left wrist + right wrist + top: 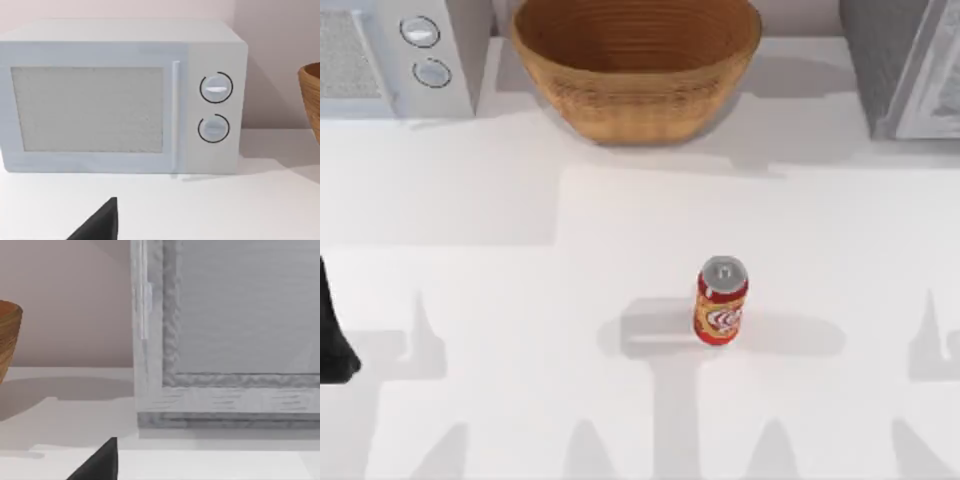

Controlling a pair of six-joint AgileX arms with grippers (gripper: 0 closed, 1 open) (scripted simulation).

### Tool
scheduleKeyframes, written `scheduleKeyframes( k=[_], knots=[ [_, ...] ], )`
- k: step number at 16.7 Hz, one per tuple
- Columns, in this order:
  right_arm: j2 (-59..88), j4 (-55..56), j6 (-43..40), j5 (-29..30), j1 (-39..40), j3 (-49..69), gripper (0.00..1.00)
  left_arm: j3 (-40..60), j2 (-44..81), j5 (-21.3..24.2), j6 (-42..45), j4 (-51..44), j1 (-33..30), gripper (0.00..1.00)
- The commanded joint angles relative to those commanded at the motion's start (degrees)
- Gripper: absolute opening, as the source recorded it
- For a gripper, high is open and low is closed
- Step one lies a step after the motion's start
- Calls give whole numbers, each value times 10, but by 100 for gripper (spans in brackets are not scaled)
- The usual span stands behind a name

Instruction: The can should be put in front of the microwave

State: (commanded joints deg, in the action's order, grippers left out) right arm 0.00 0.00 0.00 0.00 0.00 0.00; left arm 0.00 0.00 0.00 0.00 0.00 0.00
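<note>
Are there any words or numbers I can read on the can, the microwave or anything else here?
None can be read.
can: a white swirl logo on red and orange, no letters that can be made out.
microwave: two round knobs, no numbers visible, only a dark ring line around each.
basket: plain weave, no label.
darker grey box appliance: no writing seen.
</note>
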Motion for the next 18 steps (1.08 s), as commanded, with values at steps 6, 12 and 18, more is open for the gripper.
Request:
scheduleKeyframes(
  k=[6, 12, 18],
  knots=[
    [0, 0, 0, 0, 0, 0, 100, 31, 53, 1, 4, -38, -23, 100],
    [0, 0, 0, 0, 0, 0, 100, 176, 282, 2, 15, -196, -108, 100],
    [0, 0, 0, 0, 0, 0, 100, 414, 609, 0, 23, -418, -223, 100]
  ],
)
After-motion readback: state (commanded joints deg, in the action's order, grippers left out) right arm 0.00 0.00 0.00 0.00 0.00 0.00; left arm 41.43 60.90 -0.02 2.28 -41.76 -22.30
